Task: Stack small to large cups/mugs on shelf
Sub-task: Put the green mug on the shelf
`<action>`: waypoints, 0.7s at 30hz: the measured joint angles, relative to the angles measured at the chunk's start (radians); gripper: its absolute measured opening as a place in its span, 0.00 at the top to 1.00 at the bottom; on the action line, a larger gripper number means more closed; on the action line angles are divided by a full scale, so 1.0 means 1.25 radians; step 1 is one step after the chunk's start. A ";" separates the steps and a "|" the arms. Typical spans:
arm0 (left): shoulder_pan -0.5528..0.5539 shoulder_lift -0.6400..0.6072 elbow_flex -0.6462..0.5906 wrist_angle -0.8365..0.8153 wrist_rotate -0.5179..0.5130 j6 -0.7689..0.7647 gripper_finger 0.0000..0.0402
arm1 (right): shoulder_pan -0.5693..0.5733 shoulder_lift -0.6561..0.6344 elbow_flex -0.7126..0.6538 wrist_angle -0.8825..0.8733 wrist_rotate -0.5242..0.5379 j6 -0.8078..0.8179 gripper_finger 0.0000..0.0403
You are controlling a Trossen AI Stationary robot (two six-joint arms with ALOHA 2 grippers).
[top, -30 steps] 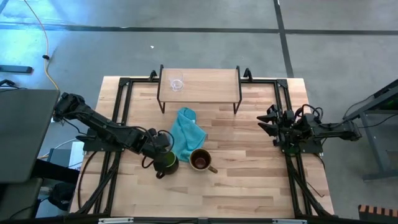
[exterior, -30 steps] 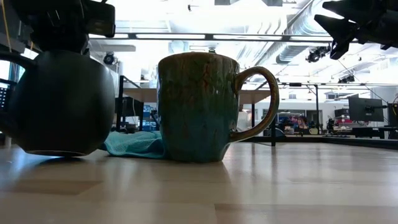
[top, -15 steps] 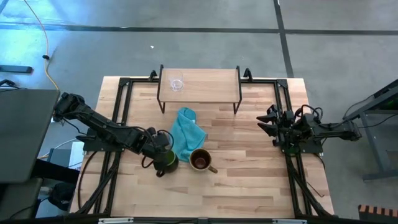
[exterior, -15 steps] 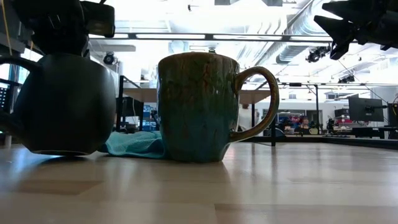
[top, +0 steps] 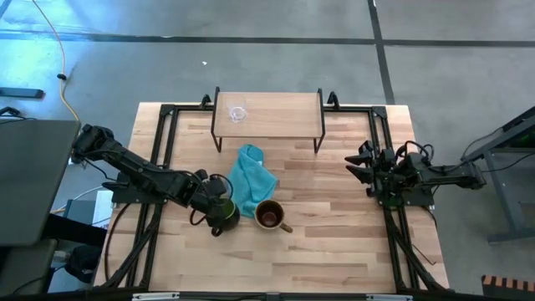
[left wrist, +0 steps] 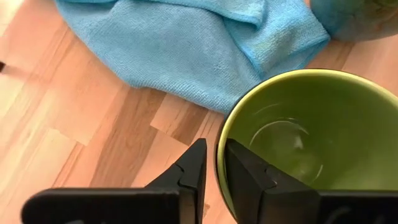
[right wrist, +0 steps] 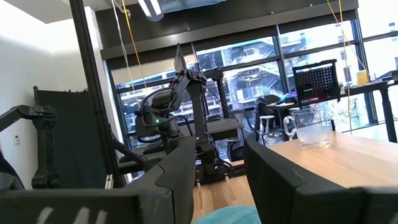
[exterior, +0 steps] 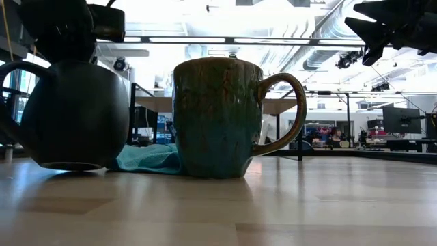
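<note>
- High view: the left claw (top: 219, 206) sits over the dark mug (top: 224, 217) on the surface (top: 334, 259), just beside the teal cloth (top: 251, 180) and the olive-tan mug (top: 269, 215). The glass cup (top: 238, 114) stands on the shelf (top: 284, 113). The right claw (top: 358, 164) waits at the right edge, fingers spread.
- Low view: the dark mug (exterior: 68, 113) stands on the surface; it is best lifted high before travelling, to clear the olive-tan mug (exterior: 218, 116).
- Left wrist view: the fingers (left wrist: 245, 171) straddle the dark mug's green rim (left wrist: 219, 149), pinching only loosely; the grip wants firming.
- Right wrist view: glass cup (right wrist: 308, 127) visible on the shelf.
- No readable writing or labels anywhere.
</note>
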State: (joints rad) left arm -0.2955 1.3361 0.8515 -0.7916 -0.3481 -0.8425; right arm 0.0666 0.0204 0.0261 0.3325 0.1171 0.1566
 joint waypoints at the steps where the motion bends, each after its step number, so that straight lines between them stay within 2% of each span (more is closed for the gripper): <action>1: 0.000 0.000 0.000 0.004 0.001 0.002 0.89 | 0.000 0.000 0.000 0.000 -0.003 0.000 0.68; 14: 0.001 0.000 0.000 0.036 0.054 0.074 0.97 | 0.000 0.000 0.000 0.000 -0.002 0.000 0.68; 21: 0.001 -0.001 0.001 0.053 0.081 0.073 0.92 | 0.000 0.000 0.000 0.000 -0.002 -0.001 0.68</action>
State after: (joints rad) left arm -0.2945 1.3344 0.8524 -0.7248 -0.2463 -0.7511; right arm 0.0666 0.0203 0.0261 0.3323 0.1150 0.1558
